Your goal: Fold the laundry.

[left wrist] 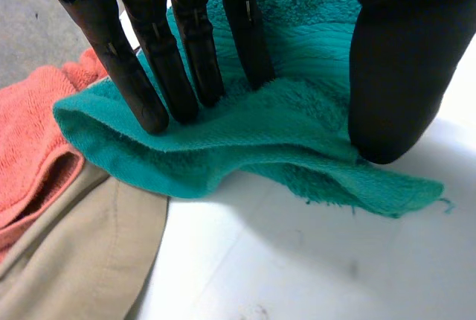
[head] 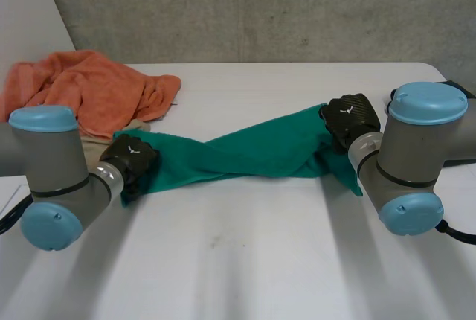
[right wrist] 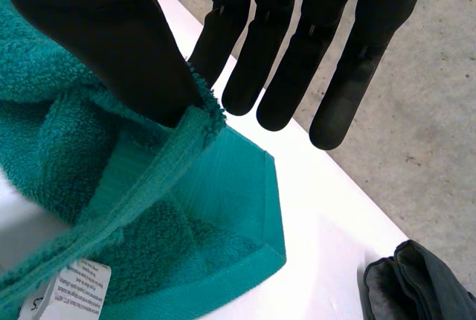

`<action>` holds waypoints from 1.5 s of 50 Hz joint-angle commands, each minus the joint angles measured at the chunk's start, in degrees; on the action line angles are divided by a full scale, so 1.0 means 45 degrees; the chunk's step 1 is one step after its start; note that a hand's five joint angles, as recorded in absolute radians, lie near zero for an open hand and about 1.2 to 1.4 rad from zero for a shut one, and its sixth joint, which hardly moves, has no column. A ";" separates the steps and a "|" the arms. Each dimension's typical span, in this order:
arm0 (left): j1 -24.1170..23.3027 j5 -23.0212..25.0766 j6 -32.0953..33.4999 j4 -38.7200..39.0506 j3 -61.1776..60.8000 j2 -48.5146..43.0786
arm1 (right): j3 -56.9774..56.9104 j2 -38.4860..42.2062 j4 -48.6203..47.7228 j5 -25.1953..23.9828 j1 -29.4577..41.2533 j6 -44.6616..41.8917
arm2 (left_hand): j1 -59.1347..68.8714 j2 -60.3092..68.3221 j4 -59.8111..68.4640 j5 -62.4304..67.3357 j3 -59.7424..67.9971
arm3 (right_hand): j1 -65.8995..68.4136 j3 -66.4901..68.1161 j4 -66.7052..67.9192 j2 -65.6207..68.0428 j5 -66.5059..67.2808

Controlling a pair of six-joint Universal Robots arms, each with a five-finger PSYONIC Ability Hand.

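Left hand: the left hand is clamped on the end of the green towel. Its straight fingers dig into the pile, the thumb is planted opposite, and cloth is gathered between them, which reads as a pinch.
Right hand: the right hand has the other end. The hem is caught behind the thumb against the straight, spread fingers, and a corner with a label hangs below.
Long axis: the towel runs hand to hand across the bench, rising from the left hand's end to the right hand's end in the head view.
Twist: the towel is rolled over on itself about mid-span, roughly equally far from either hand.
Next move, judged: the twist needs undoing before any fold, and either hand could turn its end.
Neighbours: an orange towel and a beige cloth lie just beside the left hand's end. A dark cloth sits near the right hand.
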 commanded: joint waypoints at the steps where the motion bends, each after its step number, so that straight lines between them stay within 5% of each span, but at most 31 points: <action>1: -0.0026 -0.0006 0.0398 0.0488 0.0423 -0.0281 | 0.0042 0.0000 -0.0002 -0.0016 -0.0019 -0.0104 | 0.8144 0.8248 0.8229 0.8305 0.8265 | 0.3272 0.2633 0.2531 0.2765 0.2785; 9: -0.0065 -0.0163 -0.0421 -0.0447 0.0677 0.1376 | 0.0315 -0.1131 0.0485 -0.0035 -0.0292 -0.0514 | 0.8719 0.8823 0.8803 0.8880 0.8840 | 0.3272 0.2633 0.2531 0.2765 0.2785; 22: 0.0637 0.0480 -0.4600 -0.5031 0.3153 0.7157 | -0.0581 -0.6011 0.3958 -0.0931 -0.1561 -0.2895 | 0.8719 0.8823 0.8803 0.8880 0.8840 | 0.3272 0.2633 0.2531 0.2765 0.2785; 29: 0.0833 0.1360 -0.4934 -0.6816 0.4114 0.6636 | -0.1168 -0.6563 0.5465 -0.2202 -0.1757 -0.3171 | 0.8719 0.8823 0.8803 0.8880 0.8840 | 0.3272 0.2633 0.2531 0.2765 0.2785; 36: 0.0990 0.0834 -0.4369 -0.6387 0.4972 0.3376 | -0.1871 -0.4339 0.6170 -0.2614 -0.2031 -0.3873 | 0.8719 0.8823 0.8803 0.8880 0.8840 | 0.3272 0.2633 0.2531 0.2765 0.2785; 43: 0.0619 0.0442 -0.4484 -0.5178 0.8836 0.0093 | -0.4173 -0.1546 0.4981 -0.2146 -0.1407 -0.3914 | 0.8719 0.8823 0.8803 0.8880 0.8840 | 0.3272 0.2633 0.2531 0.2765 0.2785; 49: 0.0521 0.0951 -0.6845 -0.2524 1.3290 -0.0711 | -0.7397 -0.0196 0.0746 -0.0506 -0.1016 -0.1904 | 0.8719 0.8823 0.8803 0.8880 0.8840 | 0.3272 0.2633 0.2531 0.2765 0.2785; 54: 0.0385 -0.0139 -0.8914 0.0131 1.5147 -0.0535 | -0.7830 -0.0486 -0.3624 0.0315 -0.0996 -0.0127 | 0.8719 0.8823 0.8803 0.8880 0.8840 | 0.3272 0.2633 0.2531 0.2765 0.2785; 59: 0.0306 -0.0670 -0.9193 0.0528 1.4878 -0.0378 | -0.6972 -0.1327 -0.3988 -0.0190 -0.0859 -0.0124 | 0.8719 0.8823 0.8803 0.8880 0.8840 | 0.3272 0.2633 0.2531 0.2765 0.2785; 65: 0.0715 -0.0807 -0.9095 0.0001 1.1679 0.0382 | -0.4707 -0.2148 -0.1802 -0.1656 -0.1074 -0.0280 | 0.8719 0.8823 0.8803 0.8880 0.8840 | 0.3272 0.2633 0.2531 0.2765 0.2785; 75: 0.1399 0.0656 -0.8549 0.0117 0.4900 0.1126 | 0.0194 -0.2442 0.0134 -0.3296 -0.1913 -0.1158 | 0.8719 0.8823 0.8803 0.8880 0.8840 | 0.3272 0.2633 0.2531 0.2765 0.2785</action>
